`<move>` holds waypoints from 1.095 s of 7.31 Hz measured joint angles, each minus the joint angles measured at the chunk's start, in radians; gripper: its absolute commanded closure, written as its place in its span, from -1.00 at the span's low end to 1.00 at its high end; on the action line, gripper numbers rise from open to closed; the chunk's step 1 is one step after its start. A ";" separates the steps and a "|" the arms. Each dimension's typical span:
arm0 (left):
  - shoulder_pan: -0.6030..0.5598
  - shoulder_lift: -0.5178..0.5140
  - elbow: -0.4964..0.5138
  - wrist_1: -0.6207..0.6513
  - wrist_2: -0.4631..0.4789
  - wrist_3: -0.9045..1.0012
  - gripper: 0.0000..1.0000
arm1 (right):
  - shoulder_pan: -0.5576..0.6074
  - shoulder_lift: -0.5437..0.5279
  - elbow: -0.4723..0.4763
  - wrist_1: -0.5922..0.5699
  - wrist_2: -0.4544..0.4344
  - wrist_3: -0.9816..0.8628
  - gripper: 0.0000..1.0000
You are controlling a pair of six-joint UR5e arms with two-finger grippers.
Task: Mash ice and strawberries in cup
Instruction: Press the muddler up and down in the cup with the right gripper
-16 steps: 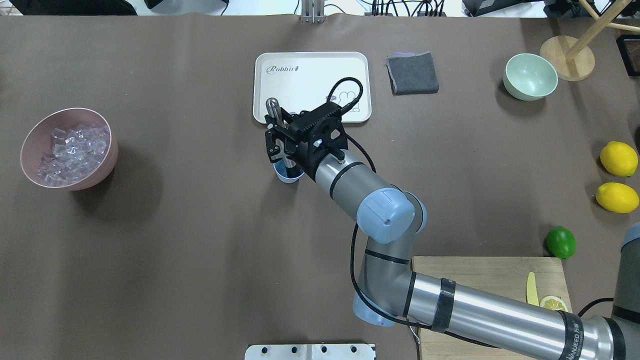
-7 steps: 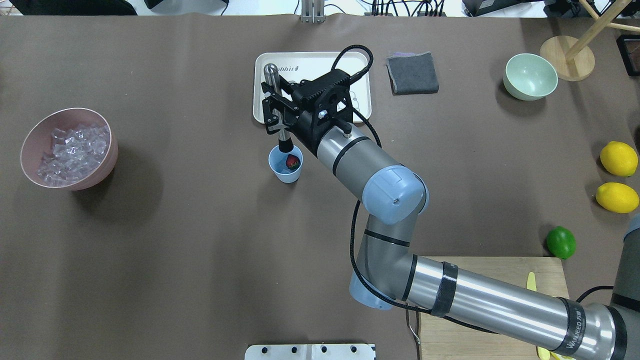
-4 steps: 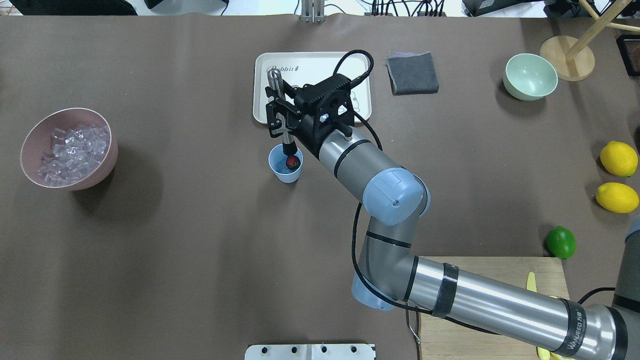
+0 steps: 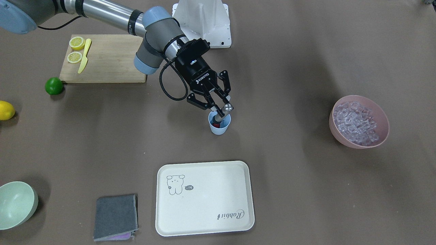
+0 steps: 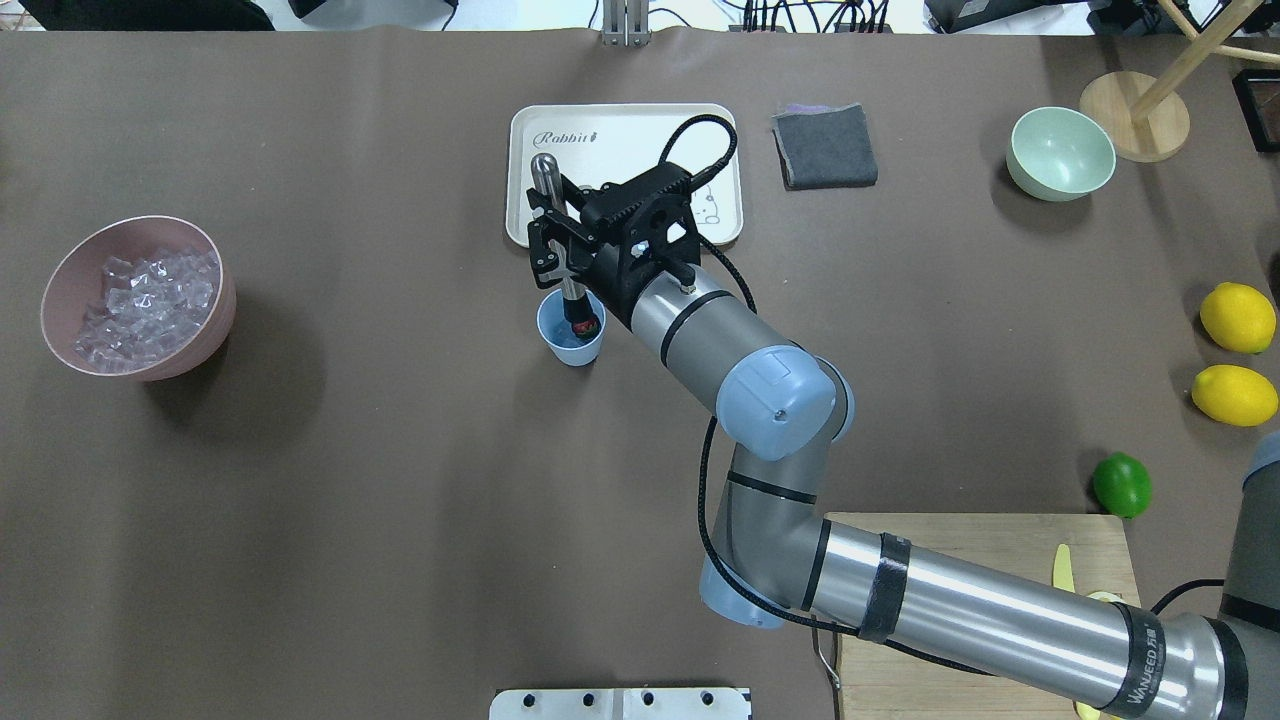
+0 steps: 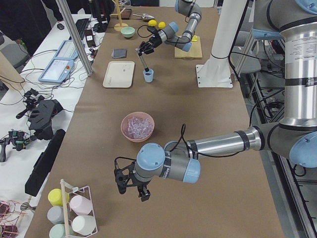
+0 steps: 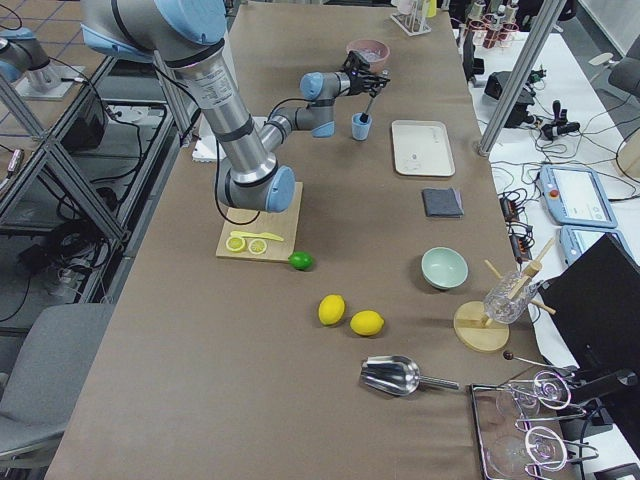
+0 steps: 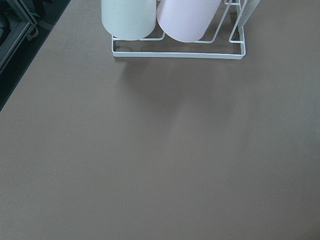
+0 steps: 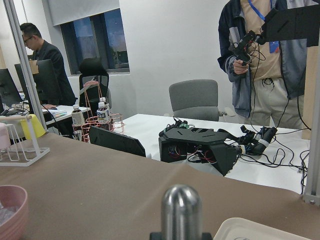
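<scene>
Mashing step, judging by the pose.

- Table [image 5: 350, 480]: brown sheet.
- Right arm [image 5: 775, 395] reaches across to the middle.
- Left arm is parked low at the near end in the left-side view. The left gripper [image 6: 130, 184] has its fingers apart.
- Pink bowl [image 5: 225, 300] on the robot's left holds the ice [image 5: 145, 300], well apart from the cup.
- Light-blue cup [image 5: 570, 352] stands upright, near the tray [image 5: 620, 130].
- Right gripper [image 5: 563, 262] is clamped on the steel muddler [image 5: 548, 195] mid-shaft. The shaft is tilted, dark tip down inside the cup.
- Strawberry [image 5: 588, 326] is in the cup, against the tip.

Risks:
- The cup is light and free-standing, and nothing braces it. A tilted push side-loads the wall, so it may tip or skid.
- The berry may squirt out from under the tip.
- I can't make out any ice in the cup, so the mix looks short.

Views:
- Overhead shows the berry and the tip in the cup.
- Right wrist camera shows only the muddler's round knob, no cup.
- Front view shows the lemon halves on the cutting board [image 4: 109, 58], which the arm mostly covers overhead.
</scene>
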 measured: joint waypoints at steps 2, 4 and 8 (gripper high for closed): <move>0.000 -0.001 0.002 0.000 0.000 0.000 -0.96 | -0.014 -0.001 -0.016 0.000 0.000 0.005 1.00; 0.000 -0.001 0.004 0.000 0.000 0.001 -0.96 | -0.022 -0.002 -0.029 0.001 0.000 0.012 1.00; 0.000 -0.001 0.004 -0.001 0.000 0.002 -0.96 | -0.016 0.006 -0.014 0.004 -0.003 0.012 1.00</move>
